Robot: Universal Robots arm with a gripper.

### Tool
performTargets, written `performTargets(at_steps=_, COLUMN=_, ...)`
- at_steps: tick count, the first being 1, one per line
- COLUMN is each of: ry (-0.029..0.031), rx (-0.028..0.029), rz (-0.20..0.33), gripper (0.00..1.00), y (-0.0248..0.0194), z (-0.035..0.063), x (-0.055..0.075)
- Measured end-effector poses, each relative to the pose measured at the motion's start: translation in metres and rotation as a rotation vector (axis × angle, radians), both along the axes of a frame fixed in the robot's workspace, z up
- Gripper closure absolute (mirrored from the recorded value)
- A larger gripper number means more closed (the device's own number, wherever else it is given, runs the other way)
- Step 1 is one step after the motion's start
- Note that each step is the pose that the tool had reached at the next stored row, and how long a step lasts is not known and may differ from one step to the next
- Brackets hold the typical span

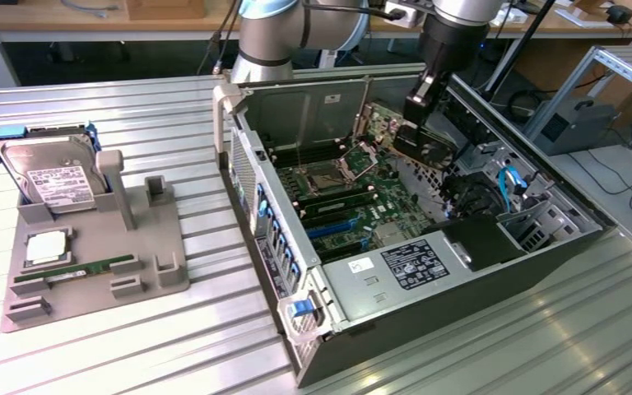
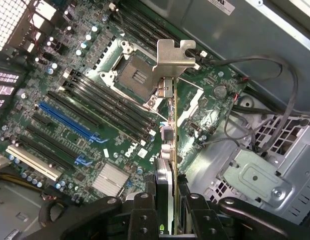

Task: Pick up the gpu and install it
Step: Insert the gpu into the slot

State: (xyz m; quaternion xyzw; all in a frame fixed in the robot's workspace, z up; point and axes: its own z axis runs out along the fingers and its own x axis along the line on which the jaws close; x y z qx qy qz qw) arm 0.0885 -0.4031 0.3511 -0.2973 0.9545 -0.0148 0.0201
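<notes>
Gripper [image 1: 424, 99] hangs inside the open computer case [image 1: 253, 177], above the motherboard [image 1: 349, 197]. Fingers [image 2: 143, 216] clamped on either face of the gpu [image 1: 426, 146]. The card is held on edge, clear of the board, and not seated in any slot. In the wrist view the gpu [image 2: 172, 125] is seen edge-on, its silver bracket [image 2: 173, 59] at the far end, just beside the CPU socket [image 2: 133, 75]. The blue slot [image 2: 69, 120] lies well apart from it. Outside the case, a hard drive [image 1: 53, 169] and a RAM stick [image 1: 80, 270] sit on a gray holder [image 1: 157, 247].
</notes>
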Motion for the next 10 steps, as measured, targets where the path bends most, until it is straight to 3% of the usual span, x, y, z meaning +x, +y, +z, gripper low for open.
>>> performTargets(at_steps=10, ry=0.0000, rx=0.0000, rz=0.049, gripper=0.73, y=0.0000, z=0.0000, x=0.0000)
